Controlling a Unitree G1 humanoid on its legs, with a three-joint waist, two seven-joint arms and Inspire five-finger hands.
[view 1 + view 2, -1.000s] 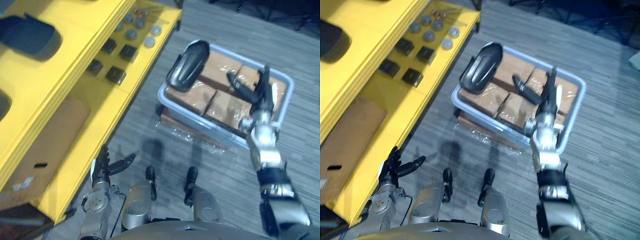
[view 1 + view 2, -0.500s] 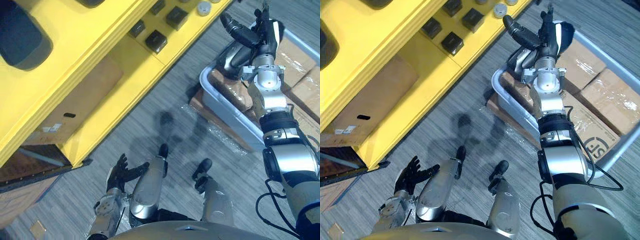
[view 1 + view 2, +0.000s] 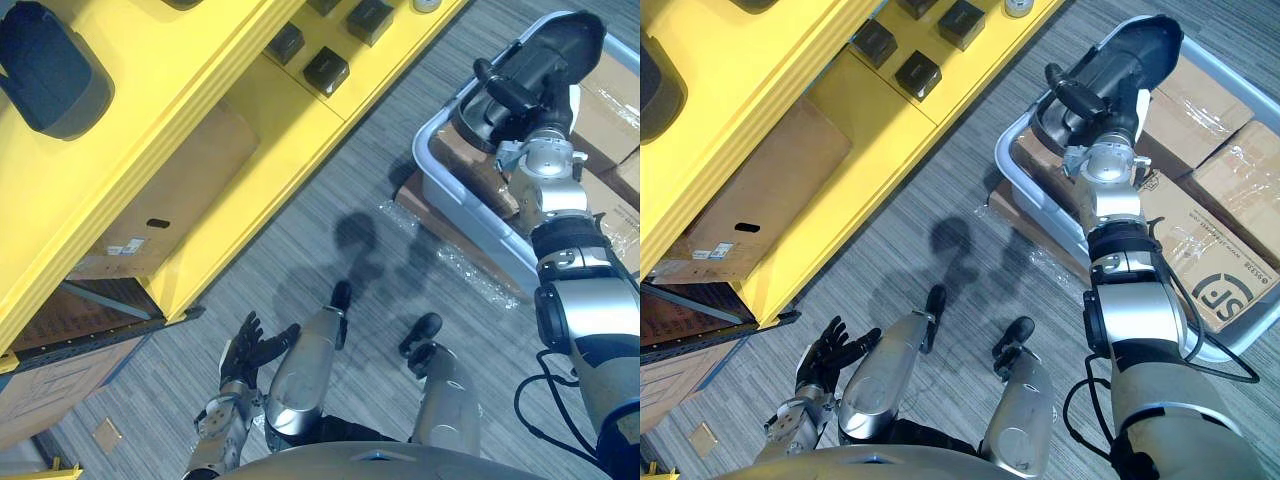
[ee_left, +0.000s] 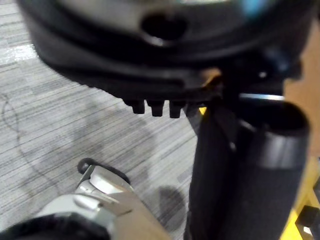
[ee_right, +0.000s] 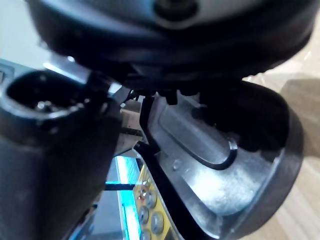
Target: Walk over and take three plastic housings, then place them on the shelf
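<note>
Shelf (image 3: 150, 150): yellow, smooth, flat tiers stepping down toward the floor.
Floor (image 3: 330, 200): grey carpet with a fine striped weave.
Crate (image 3: 455, 205): pale blue-grey plastic, rounded rim and corners, standing on a low cardboard base beside the shelf's low tier. It contains brown cardboard boxes (image 3: 1240, 170) wrapped in clear film; at least three show, lying flat and packed close.
Carton (image 3: 170, 190): one, plain brown cardboard with a slot handle, lying on the shelf's low tier.
Shelved housings (image 3: 50, 65): two, dark plastic, rounded oblong shells, lying on the upper tier.
Housing (image 3: 555, 50): one, dark glossy plastic, oval and dished, held above the crate's end nearest the shelf. The right wrist view shows its hollow ribbed inside.
Right hand (image 3: 520, 100): curled round the housing's lower end, thumb on one side and fingers on the other.
Left hand (image 3: 250, 350): low near the floor, fingers spread, holding nothing.
Blocks (image 3: 917, 72): four, small, dark and square, set apart on the low tier.
</note>
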